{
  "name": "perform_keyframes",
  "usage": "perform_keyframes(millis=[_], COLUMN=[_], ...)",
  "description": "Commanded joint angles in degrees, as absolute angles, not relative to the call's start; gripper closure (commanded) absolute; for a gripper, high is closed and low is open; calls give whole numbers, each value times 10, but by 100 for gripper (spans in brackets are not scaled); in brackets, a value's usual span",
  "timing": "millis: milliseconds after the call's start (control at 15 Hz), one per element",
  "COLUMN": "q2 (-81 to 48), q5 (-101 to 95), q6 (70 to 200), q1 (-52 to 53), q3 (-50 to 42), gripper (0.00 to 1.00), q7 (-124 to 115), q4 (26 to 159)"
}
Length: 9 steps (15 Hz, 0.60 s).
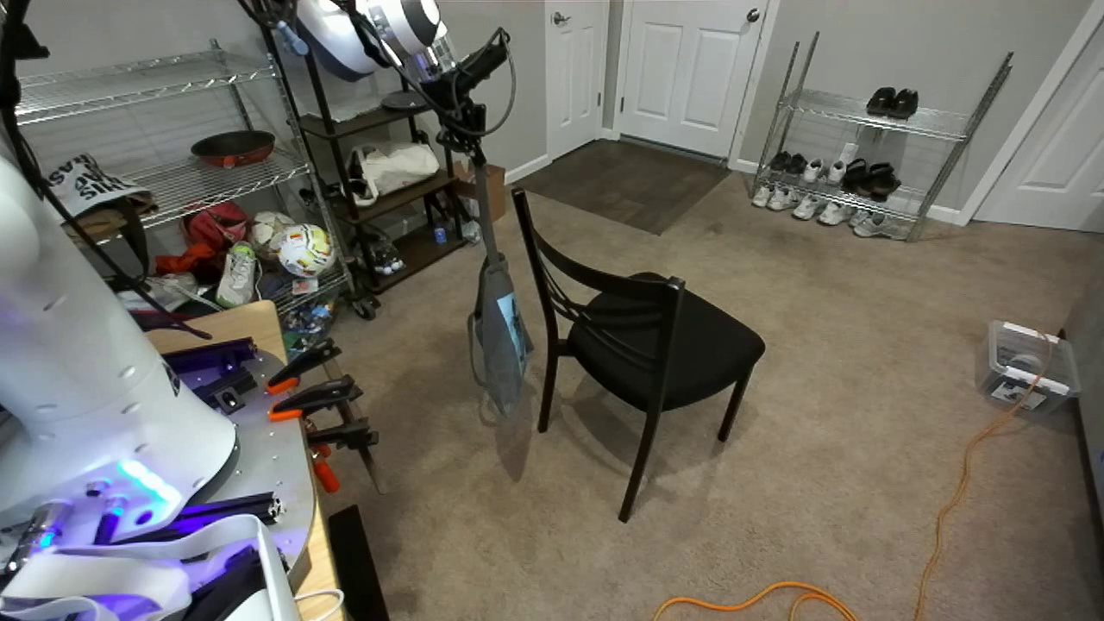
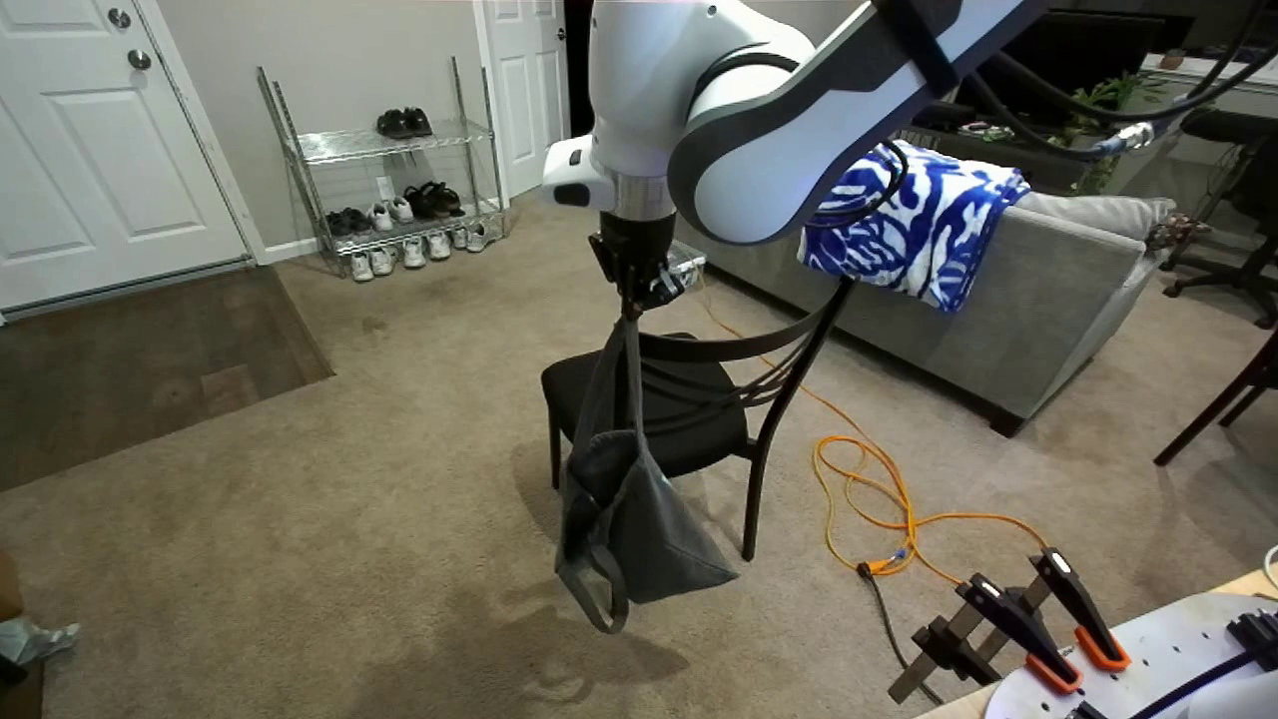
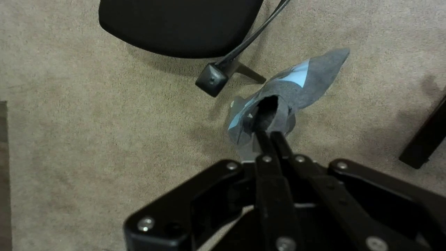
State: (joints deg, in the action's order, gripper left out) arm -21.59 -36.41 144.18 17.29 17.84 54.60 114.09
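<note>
One gray tote bag hanging by its strap, gripper pinched tight on it. Black chair just beside, on beige carpet.

Looks like soft, matt cloth at the bag, with a smoother, flat-looking patch. Reads as dull and matt on the jaws, with shiny metal screws. Smooth and faintly glossy on the plastic-looking shell of the arm. Matt and even on the chair seat; smoother and shinier on the chair frame. Rough and matt all over the carpet. Near, shows smooth wood at the table, with a metal-looking plate upon it. Far, in both exterior views, bare metal wire on the shoe rack.
</note>
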Motion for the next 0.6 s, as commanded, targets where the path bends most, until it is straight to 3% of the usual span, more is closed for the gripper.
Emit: perform_keyframes(millis=[0,533], q2=[-215,-193], q5=[-360,-356], q6=[1441,1458], q1=[178,174], q3=[174,178], gripper=[96,99], q7=[549,548], q4=[1140,1182])
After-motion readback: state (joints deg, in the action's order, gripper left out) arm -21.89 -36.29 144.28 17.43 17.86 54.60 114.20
